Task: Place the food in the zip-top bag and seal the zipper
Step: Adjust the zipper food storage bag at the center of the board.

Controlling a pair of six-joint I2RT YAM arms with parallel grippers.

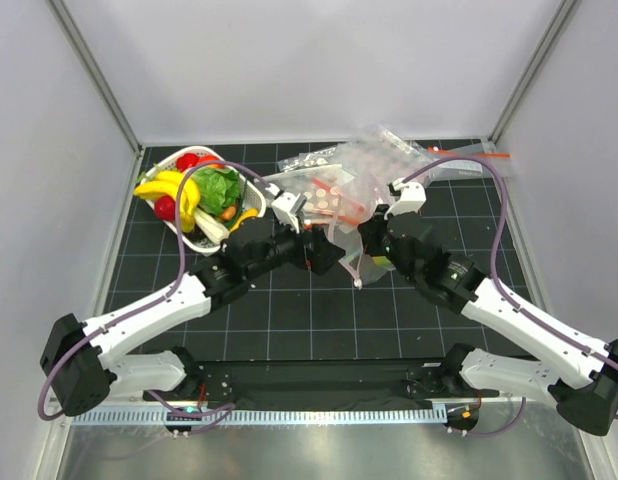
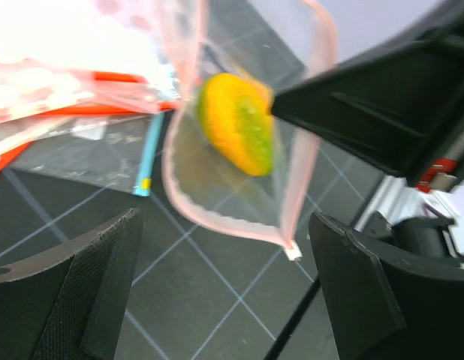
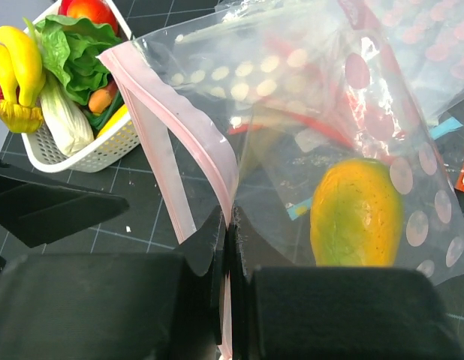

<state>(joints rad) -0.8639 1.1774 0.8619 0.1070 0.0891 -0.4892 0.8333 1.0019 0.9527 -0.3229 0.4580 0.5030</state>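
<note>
Now the right gripper (image 3: 226, 225) is clamped on the mouth edge of the zip-top bag (image 3: 292, 90) over the middle of the table (image 1: 319, 310), mango-like fruit (image 3: 357, 214) inside. Meanwhile the left gripper (image 2: 223, 225) hangs just before it, jaws wide and empty; other food (image 3: 67, 60) sits in the basket (image 3: 89, 150) near the far-left corner.

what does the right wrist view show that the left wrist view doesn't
Only the right wrist view: the white basket with the banana bunch and lettuce, and the right gripper shut on the mouth edge of the zip-top bag. Both: the left gripper, standing open, and the orange-yellow fruit inside that bag.
</note>
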